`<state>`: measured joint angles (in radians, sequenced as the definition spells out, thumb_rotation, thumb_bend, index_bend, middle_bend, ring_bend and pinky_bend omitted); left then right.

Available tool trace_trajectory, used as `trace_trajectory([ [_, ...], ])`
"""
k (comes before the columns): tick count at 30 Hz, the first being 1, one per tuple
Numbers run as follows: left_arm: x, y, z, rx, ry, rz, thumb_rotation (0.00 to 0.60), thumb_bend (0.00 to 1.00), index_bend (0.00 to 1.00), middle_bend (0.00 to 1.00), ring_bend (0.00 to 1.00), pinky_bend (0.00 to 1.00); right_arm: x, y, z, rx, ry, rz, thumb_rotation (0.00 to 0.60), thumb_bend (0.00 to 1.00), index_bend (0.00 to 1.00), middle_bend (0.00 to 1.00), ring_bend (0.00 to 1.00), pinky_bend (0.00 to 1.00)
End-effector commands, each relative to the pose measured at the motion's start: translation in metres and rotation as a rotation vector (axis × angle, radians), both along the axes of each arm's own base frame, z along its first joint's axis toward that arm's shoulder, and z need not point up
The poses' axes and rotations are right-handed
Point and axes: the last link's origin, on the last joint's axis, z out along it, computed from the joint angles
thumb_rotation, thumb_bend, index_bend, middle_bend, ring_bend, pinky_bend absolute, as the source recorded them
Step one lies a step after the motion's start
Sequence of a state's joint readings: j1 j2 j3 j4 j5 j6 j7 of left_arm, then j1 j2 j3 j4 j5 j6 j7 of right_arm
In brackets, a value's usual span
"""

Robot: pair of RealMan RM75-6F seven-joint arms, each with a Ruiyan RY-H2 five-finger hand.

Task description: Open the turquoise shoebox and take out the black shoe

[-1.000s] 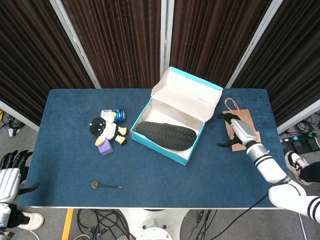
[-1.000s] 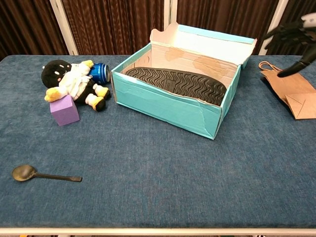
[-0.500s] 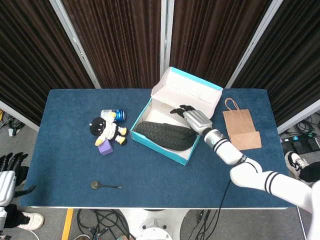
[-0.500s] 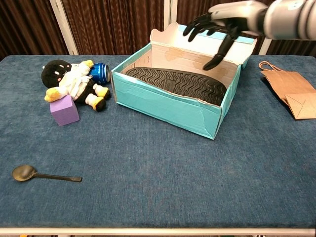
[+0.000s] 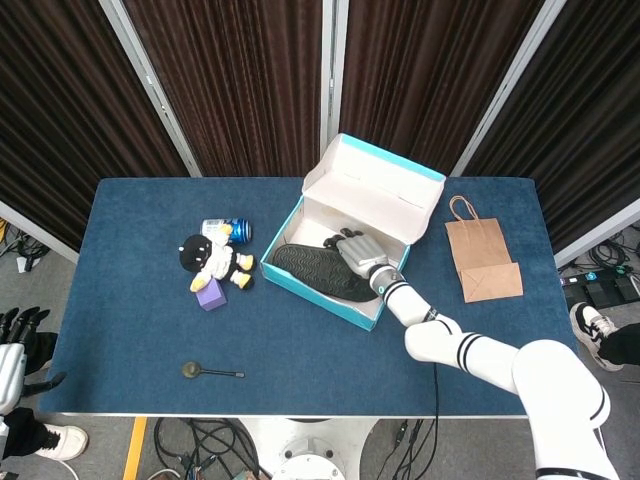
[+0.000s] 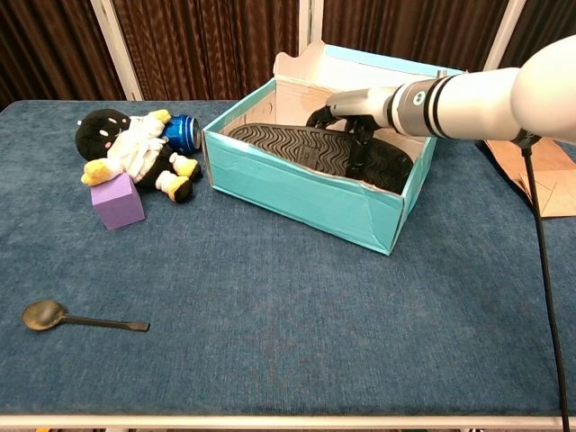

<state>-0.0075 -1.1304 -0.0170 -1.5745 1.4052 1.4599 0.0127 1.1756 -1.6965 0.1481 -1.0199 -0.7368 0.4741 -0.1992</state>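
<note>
The turquoise shoebox [image 5: 330,290] stands open near the table's centre, its lid [image 5: 385,185] tipped back toward twelve o'clock, so the opening step looks done. The black shoe [image 6: 315,147] lies inside, sole up, running from ten o'clock to four o'clock across the box floor; it is not yet out.

My right hand [image 5: 357,249] is down inside the box, over the shoe's heel end toward three o'clock. In the chest view my fingers [image 6: 357,151] curve down onto the sole and seem to touch it, but I cannot tell whether they have closed on the shoe or only rest against it.

My left hand [image 5: 12,338] hangs off the table's edge at eight o'clock, fingers apart, holding nothing.

What is left, as I judge it: secure a grip, lift the shoe clear of the box wall, and set it on the blue table [image 5: 300,350].
</note>
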Motion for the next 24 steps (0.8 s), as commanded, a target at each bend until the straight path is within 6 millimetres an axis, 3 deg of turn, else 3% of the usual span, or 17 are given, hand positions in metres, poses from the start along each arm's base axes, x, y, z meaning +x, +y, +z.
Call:
trace_trajectory([
  [1, 0.000, -0.001, 0.000, 0.003, 0.000, 0.001, 0.600, 0.00, 0.13, 0.09, 0.01, 0.05, 0.002, 0.001, -0.007, -0.006, 0.043, 0.031, 0.600, 0.05, 0.18, 0.20, 0.05, 0.14],
  [2, -0.001, -0.001, 0.001, 0.003, 0.001, 0.002, 0.600, 0.00, 0.13, 0.09, 0.01, 0.05, 0.003, 0.001, -0.008, -0.017, 0.048, 0.041, 0.600, 0.08, 0.24, 0.24, 0.10, 0.16],
  [3, -0.001, -0.001, 0.001, 0.004, 0.002, 0.003, 0.600, 0.00, 0.13, 0.09, 0.01, 0.05, 0.004, 0.001, -0.008, -0.038, 0.046, 0.052, 0.600, 0.15, 0.36, 0.31, 0.17, 0.19],
  [4, -0.001, -0.001, 0.001, 0.005, 0.001, 0.004, 0.600, 0.00, 0.13, 0.09, 0.01, 0.05, 0.005, 0.001, -0.008, -0.056, 0.042, 0.061, 0.600, 0.17, 0.38, 0.33, 0.18, 0.20],
  [6, -0.002, -0.002, 0.000, 0.005, 0.000, 0.007, 0.600, 0.00, 0.13, 0.09, 0.01, 0.05, 0.006, 0.001, -0.007, -0.091, 0.029, 0.074, 0.600, 0.32, 0.59, 0.48, 0.34, 0.33],
  [8, -0.003, -0.003, 0.000, 0.005, -0.002, 0.009, 0.600, 0.00, 0.13, 0.09, 0.01, 0.05, 0.006, 0.000, -0.004, -0.116, 0.014, 0.086, 0.600, 0.39, 0.68, 0.55, 0.44, 0.43],
  [11, -0.003, -0.003, -0.001, 0.003, -0.005, 0.011, 0.600, 0.00, 0.13, 0.09, 0.01, 0.05, 0.008, -0.001, 0.003, -0.160, -0.008, 0.127, 0.600, 0.43, 0.73, 0.58, 0.48, 0.49],
  [17, -0.004, -0.002, -0.001, 0.004, -0.005, 0.012, 0.600, 0.00, 0.14, 0.09, 0.01, 0.05, 0.010, -0.001, 0.018, -0.200, 0.006, 0.239, 0.600, 0.43, 0.75, 0.59, 0.48, 0.49],
  [24, -0.005, -0.001, -0.002, 0.001, -0.009, 0.010, 0.600, 0.00, 0.13, 0.09, 0.01, 0.05, 0.018, -0.004, 0.041, -0.249, -0.002, 0.340, 0.600, 0.43, 0.75, 0.59, 0.48, 0.43],
])
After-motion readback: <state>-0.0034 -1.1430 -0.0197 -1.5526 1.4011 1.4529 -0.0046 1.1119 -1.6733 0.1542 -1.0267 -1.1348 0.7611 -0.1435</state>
